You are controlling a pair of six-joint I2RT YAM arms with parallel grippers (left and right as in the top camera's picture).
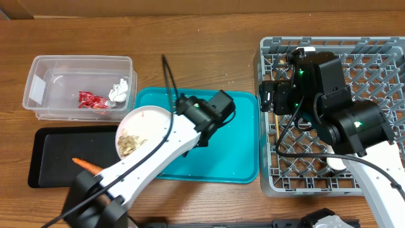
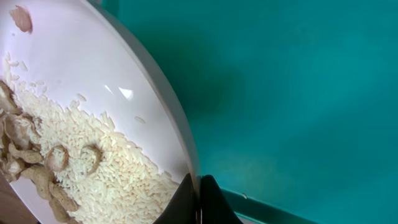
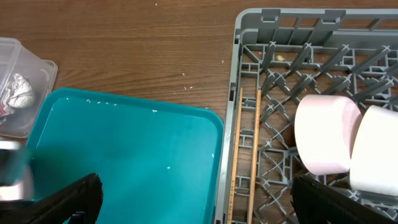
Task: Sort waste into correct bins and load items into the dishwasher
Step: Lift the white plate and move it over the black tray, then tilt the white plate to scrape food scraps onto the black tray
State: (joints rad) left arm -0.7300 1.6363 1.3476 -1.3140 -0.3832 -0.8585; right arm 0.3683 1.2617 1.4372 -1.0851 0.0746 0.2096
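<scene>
Two arms show from overhead, but only your left one carries anything. The left gripper (image 1: 175,115) is clamped on the rim of the plate (image 1: 143,130), which hangs tilted out beyond the jaws. The scraps (image 1: 130,144) lie along one side of the plate, right up to the jaws. The black tray (image 1: 50,149) sits further out from the jaws, holding the carrot (image 1: 86,165). The tub (image 1: 44,76), with wrapper (image 1: 92,99) and tissue (image 1: 120,90), sits off to one side. I judge the scraps belong with the carrot, so pour straight away from the jaws, not sideways. Your right gripper (image 1: 267,98) hovers over the rack (image 1: 380,57), well apart, so the left arm is clearly nearer.

From the left wrist, the fingers (image 2: 214,205) pinch the plate's rim at the frame's bottom edge, with the scraps heaped on the low side and the teal tray (image 2: 298,93) beneath. The black tray is out of this view, so aim from overhead.

From the right wrist, the jaws stand wide apart with nothing between them. The chopsticks (image 3: 237,155) lie in the rack, long axis running straight out from the jaws. Both bowls (image 3: 326,134) stand just beside them toward one finger; overhead, the arm hides the bowls.
</scene>
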